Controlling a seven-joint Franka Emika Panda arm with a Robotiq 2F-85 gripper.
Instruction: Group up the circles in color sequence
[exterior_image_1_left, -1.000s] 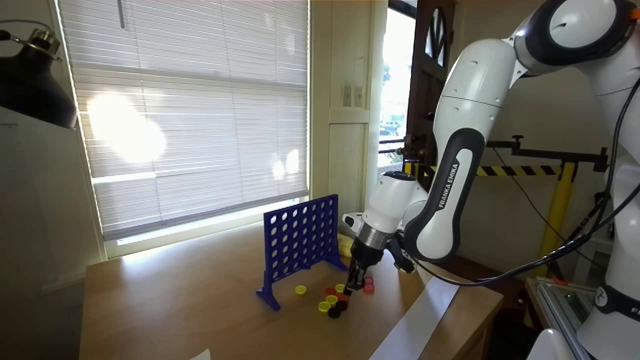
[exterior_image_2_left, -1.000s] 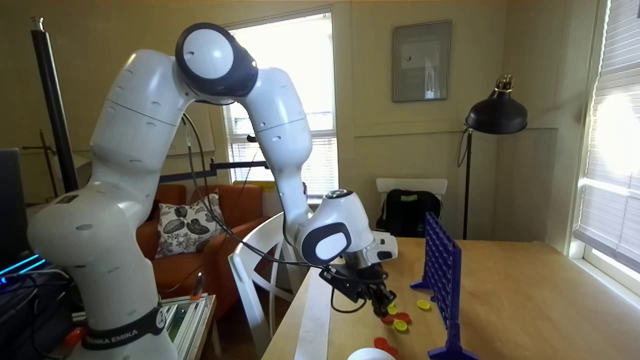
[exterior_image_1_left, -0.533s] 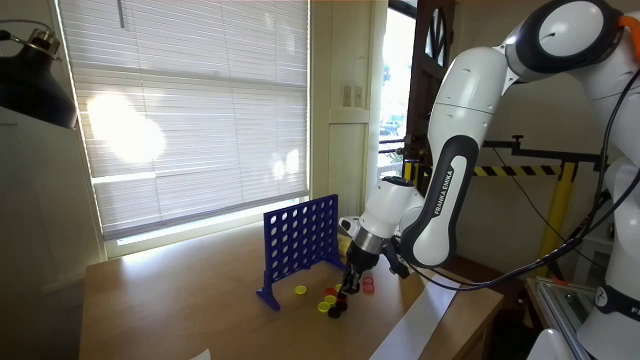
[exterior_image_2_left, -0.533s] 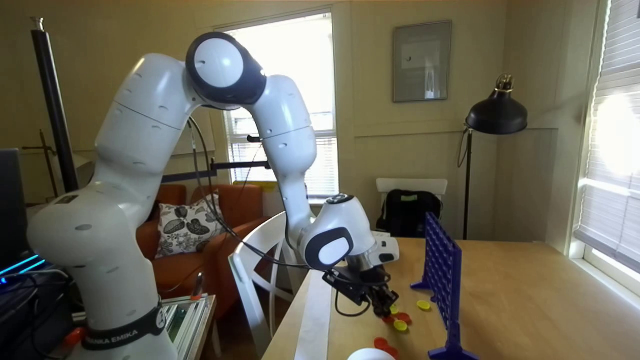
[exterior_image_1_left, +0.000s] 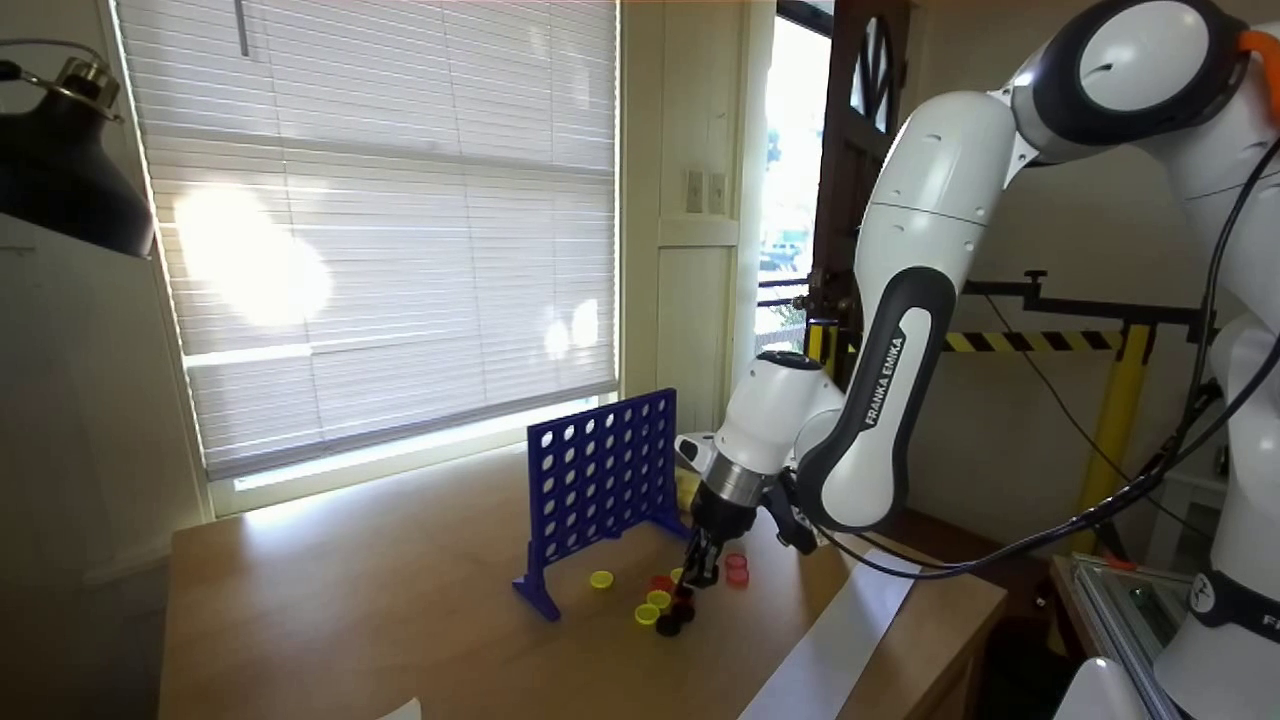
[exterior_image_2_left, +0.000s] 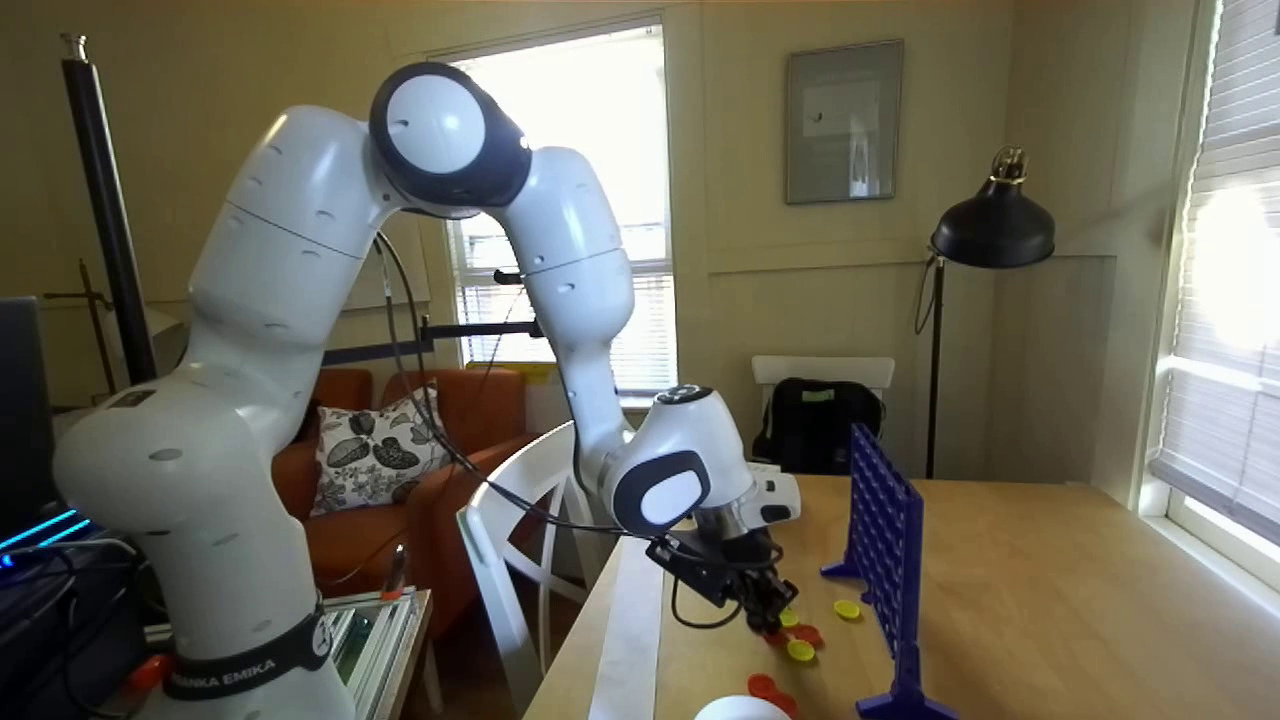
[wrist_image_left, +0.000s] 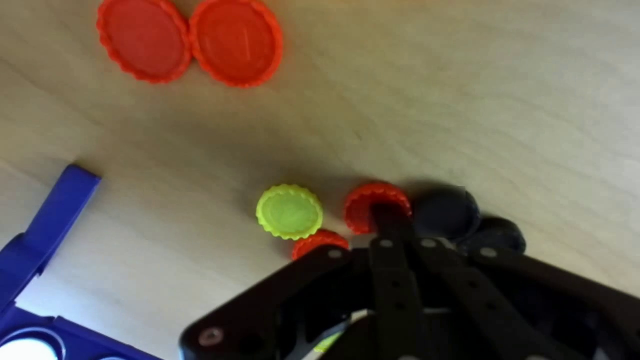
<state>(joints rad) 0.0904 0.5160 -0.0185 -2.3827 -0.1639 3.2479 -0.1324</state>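
The circles are small discs on the table. In the wrist view a yellow disc (wrist_image_left: 289, 212), a partly hidden red disc (wrist_image_left: 320, 242) and another red disc (wrist_image_left: 357, 210) lie close together, beside two black discs (wrist_image_left: 445, 212). My gripper (wrist_image_left: 392, 217) is shut, its tips together over the last red disc and covering part of it; nothing shows between them. Two more red discs (wrist_image_left: 237, 42) lie apart, touching. In an exterior view my gripper (exterior_image_1_left: 686, 588) points down at the cluster, with yellow discs (exterior_image_1_left: 647, 614) beside it and a lone yellow disc (exterior_image_1_left: 601, 579) near the grid.
The blue upright grid (exterior_image_1_left: 605, 470) stands close behind the discs; its foot (wrist_image_left: 55, 215) shows in the wrist view. A white cup (exterior_image_2_left: 740, 708) stands near the red pair. A white strip (exterior_image_1_left: 830, 640) runs along the table's side. A pale yellow object (exterior_image_1_left: 687, 488) is behind the grid.
The shut gripper has moved slightly toward the grid side and down. A yellow disc and the red disc by the tips have shifted slightly the same way. The arm is almost still in the last half second.
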